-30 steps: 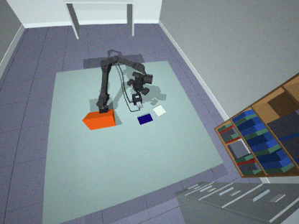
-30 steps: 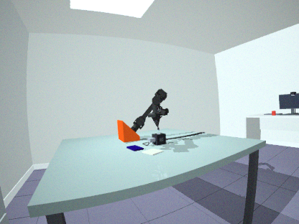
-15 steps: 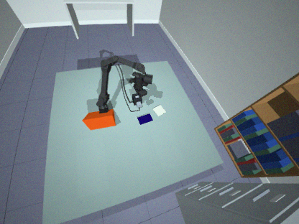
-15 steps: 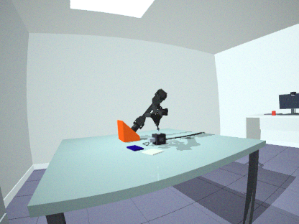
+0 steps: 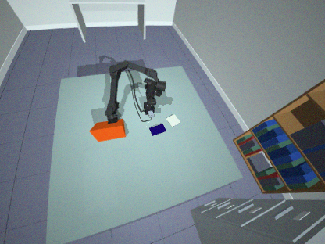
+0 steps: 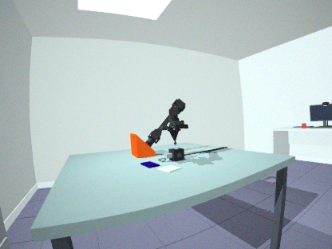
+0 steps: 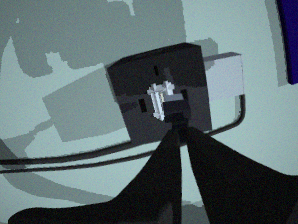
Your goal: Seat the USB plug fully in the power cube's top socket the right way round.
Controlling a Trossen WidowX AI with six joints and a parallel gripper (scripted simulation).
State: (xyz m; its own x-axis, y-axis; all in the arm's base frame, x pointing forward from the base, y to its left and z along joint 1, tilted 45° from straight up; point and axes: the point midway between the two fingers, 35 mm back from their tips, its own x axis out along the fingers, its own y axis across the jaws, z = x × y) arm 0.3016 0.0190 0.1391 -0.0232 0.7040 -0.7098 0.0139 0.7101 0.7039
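The black power cube (image 5: 148, 107) (image 6: 176, 155) (image 7: 142, 82) stands on the table with its slotted top facing up. A silvery metal socket (image 7: 157, 102) shows in its top in the wrist view. My gripper (image 6: 175, 142) (image 7: 181, 135) is shut on the USB plug (image 7: 177, 109), a small black body with a grey end, just over the cube's top. The plug overlaps one side of the socket in the wrist view and hides part of it. The exterior view shows the fingertips a little above the cube. Whether the plug's end touches the socket cannot be told.
A white block (image 5: 151, 113) (image 6: 168, 156) (image 7: 225, 77) sticks out from the cube's side. Black cables (image 7: 241, 117) run around the cube. A dark blue card (image 5: 158, 129) (image 6: 150, 164), a white card (image 5: 173, 120) (image 6: 169, 168) and an orange wedge (image 5: 111, 130) (image 6: 141, 149) lie nearby.
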